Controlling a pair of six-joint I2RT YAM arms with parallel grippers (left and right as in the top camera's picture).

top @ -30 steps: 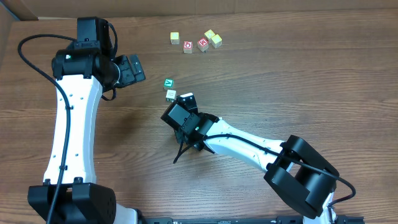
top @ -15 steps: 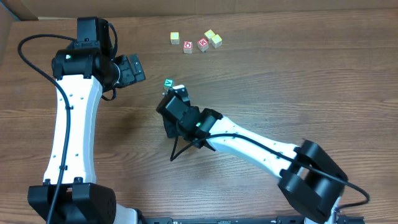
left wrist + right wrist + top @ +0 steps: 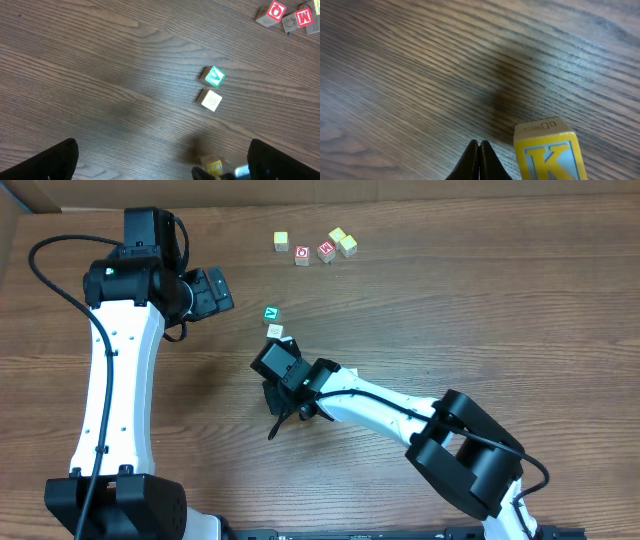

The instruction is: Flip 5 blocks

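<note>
My right gripper [image 3: 479,150] has pulled back from the green block [image 3: 270,313] and the pale block [image 3: 275,331], which lie where they did half a second ago. Its jaws are pressed together with nothing between them, their tips close to the wooden table [image 3: 500,330]. A yellow K block [image 3: 547,150] stands just beside those tips, on their right in the wrist view. Its K face is toward the camera, and a gap of bare wood separates it from the fingers. From overhead, my gripper's body hides this block. My left gripper [image 3: 162,155] hangs off to the left of the blocks, jaws spread wide and holding nothing. The green and pale blocks sit close together. Five more blocks [image 3: 326,250] lie in a loose cluster toward the table's far edge, well apart from both grippers.
</note>
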